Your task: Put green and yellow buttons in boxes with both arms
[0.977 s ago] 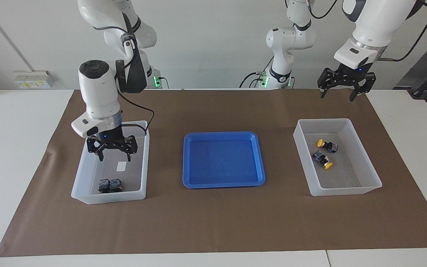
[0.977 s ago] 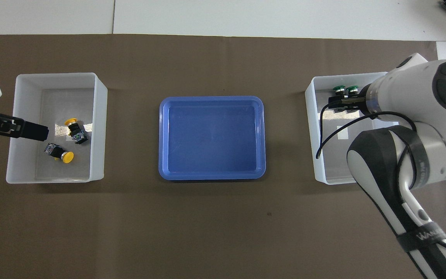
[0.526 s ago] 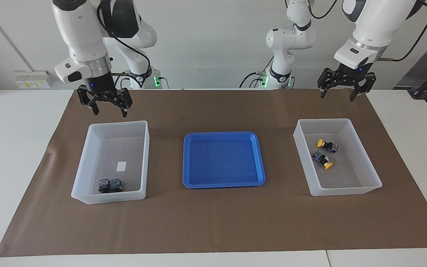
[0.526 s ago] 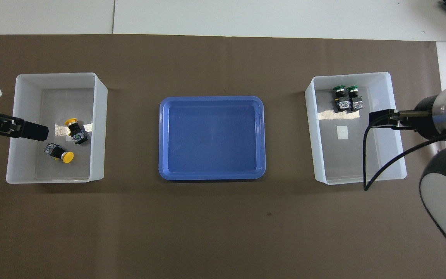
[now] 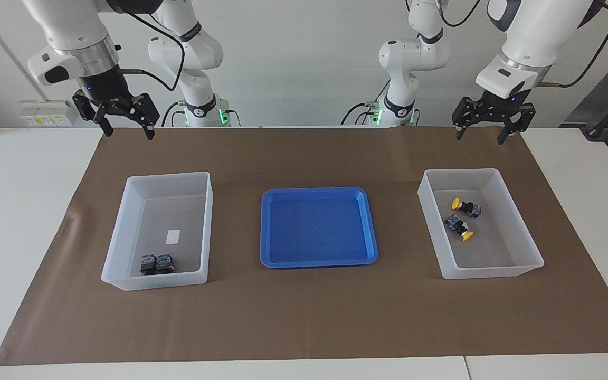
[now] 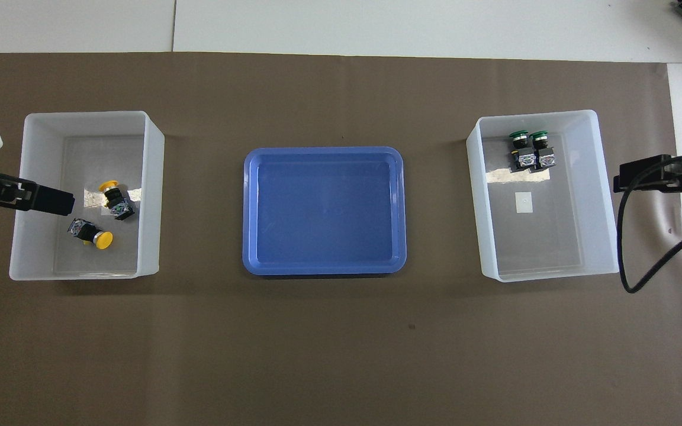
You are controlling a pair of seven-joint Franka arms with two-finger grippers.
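Both grippers hang in the air with their fingers spread apart and nothing between them. The right gripper [image 5: 122,115] is raised near the bin at the right arm's end of the table, about midway between the front and back edges of the brown paper mat. The left gripper [image 5: 493,119] hangs over the bin at the left arm's end, well in from the robots' edge of the mat; in the overhead view only its dark tip [image 6: 39,198] reaches in at about nine o'clock, over the rim of the bin there.

The two green buttons [image 6: 529,149] lie side by side, touching, in the bin [image 5: 124,232] at the right arm's end (in the overhead view they sit toward twelve o'clock inside it, close to the wall farthest from the robots, green caps pointing at that wall). A small white label [image 6: 523,203] lies on this bin's floor, nearer the robots than the buttons.

The two yellow buttons [image 6: 99,219] lie on their sides in the other bin [image 5: 525,227], at the left arm's end, close to each other near the middle of its floor, one cap pointing roughly to ten o'clock in the overhead view and the other to four.

The blue tray [image 5: 267,232] sits between the two bins at the centre of the mat.
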